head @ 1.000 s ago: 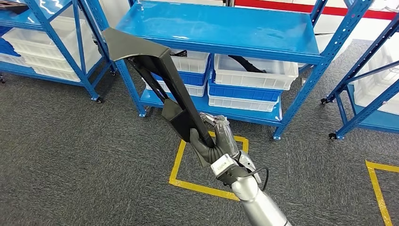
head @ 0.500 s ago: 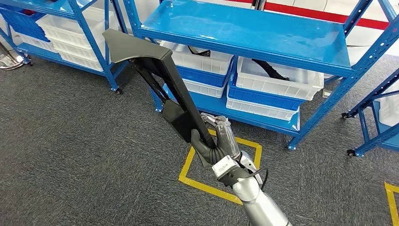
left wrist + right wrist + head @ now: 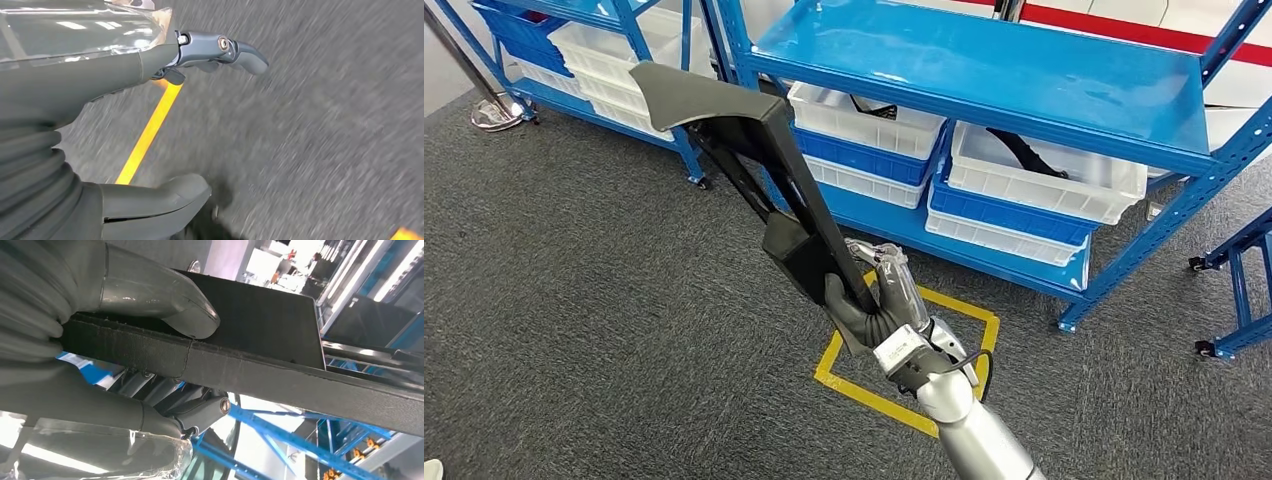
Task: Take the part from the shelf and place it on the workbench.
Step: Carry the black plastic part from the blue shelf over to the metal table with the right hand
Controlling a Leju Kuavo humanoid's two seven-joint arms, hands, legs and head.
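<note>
Part (image 3: pixel 764 170), long and black, juts up from the right robot hand (image 3: pixel 879 300), which grasps its lower end, near the shelf (image 3: pixel 984 70); a swing could clip it. Left robot hand (image 3: pixel 150 65) hangs unclenched over carpet. Right wrist view: thumb (image 3: pixel 150 295) presses one edge, so it may pivot.

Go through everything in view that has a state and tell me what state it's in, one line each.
Black part: off the shelf, gripped at its lower end, held up tilted.
Right hand: wrapped around the part.
Left hand: holding nothing, fingers apart, above the carpet.
White bins: on the blue shelf, two holding a dark part.
</note>
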